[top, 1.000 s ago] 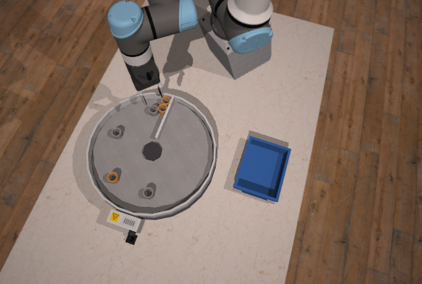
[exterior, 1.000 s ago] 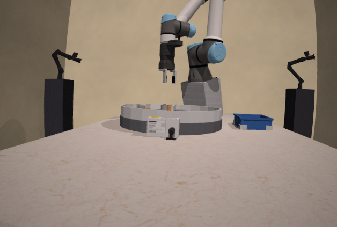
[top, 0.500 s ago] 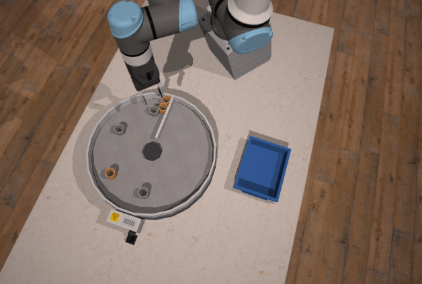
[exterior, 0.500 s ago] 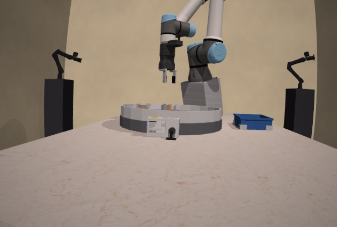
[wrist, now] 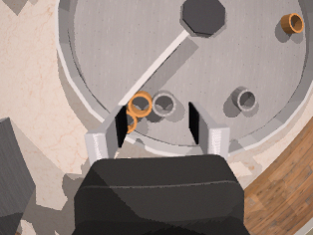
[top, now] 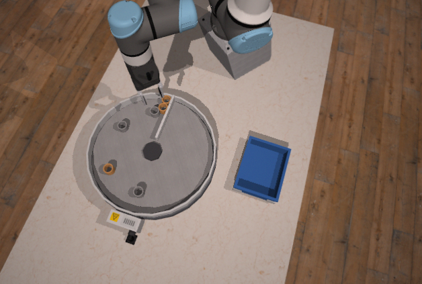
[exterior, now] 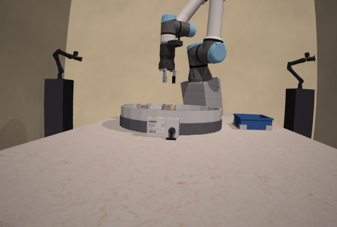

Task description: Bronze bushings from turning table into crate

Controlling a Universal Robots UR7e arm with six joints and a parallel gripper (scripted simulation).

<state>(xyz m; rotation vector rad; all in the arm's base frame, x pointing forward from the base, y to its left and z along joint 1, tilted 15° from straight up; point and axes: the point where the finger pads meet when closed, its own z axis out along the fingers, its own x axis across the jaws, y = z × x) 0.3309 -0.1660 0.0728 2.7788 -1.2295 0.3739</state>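
Gripper hovers high over table, jaws wide apart, empty | two bronze bushings jammed against bar, steel bushing touching them; third bronze far side | crate holds nothing | risk: descent nips steel neighbour or clips bar.
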